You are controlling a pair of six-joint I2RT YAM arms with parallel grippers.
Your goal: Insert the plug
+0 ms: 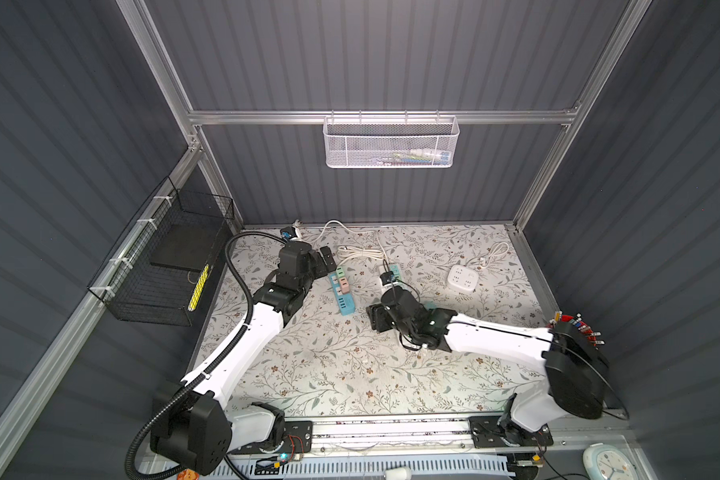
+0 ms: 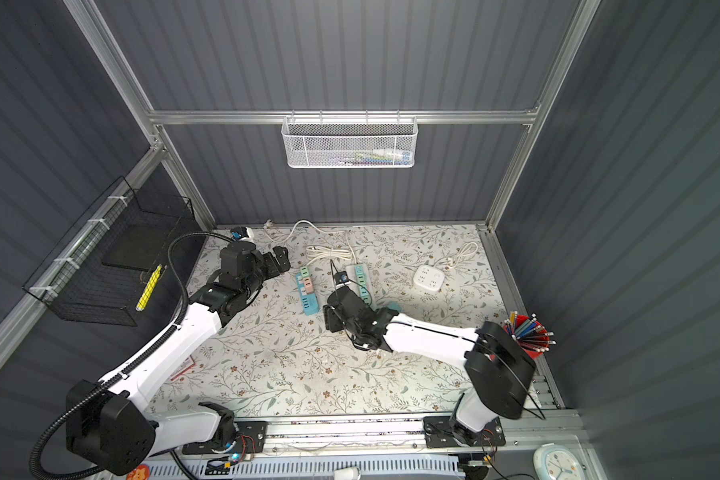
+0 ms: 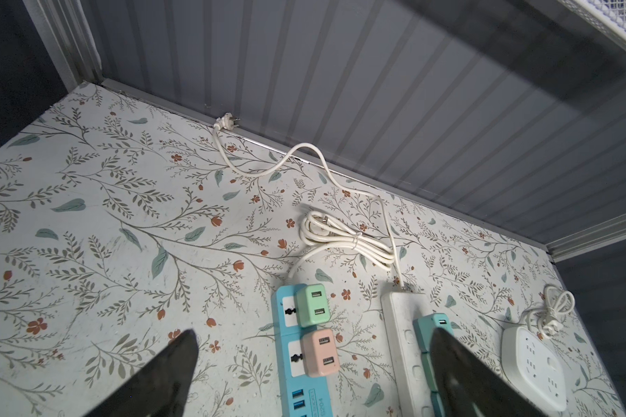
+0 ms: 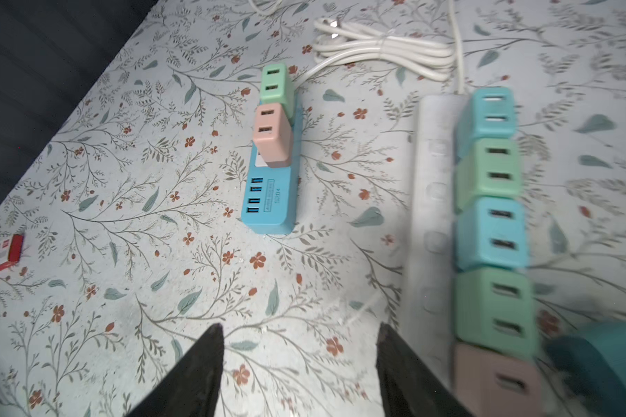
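Ribbed dark-grey panels (image 1: 371, 62) in an aluminium frame wall in a matte tabletop (image 1: 308, 374) printed with leafy sprigs and small red flowers. On it lies a glossy blue power strip (image 4: 271, 202) carrying a mint-green charger (image 4: 275, 85) and a pink charger (image 4: 271, 135), both boxy with two USB slots. Beside it a long white power strip (image 4: 430, 198) bears a tight row of the same smooth cubes, teal and green by turns, ending in a pink plug (image 4: 496, 379) at the near end, blurred in the right wrist view. The right gripper (image 4: 300, 326) hovers with its black tapered fingers parted and nothing between them; the pink plug sits just outside one finger. The left gripper (image 3: 313, 331) is spread wide and empty, near the blue power strip's far end.
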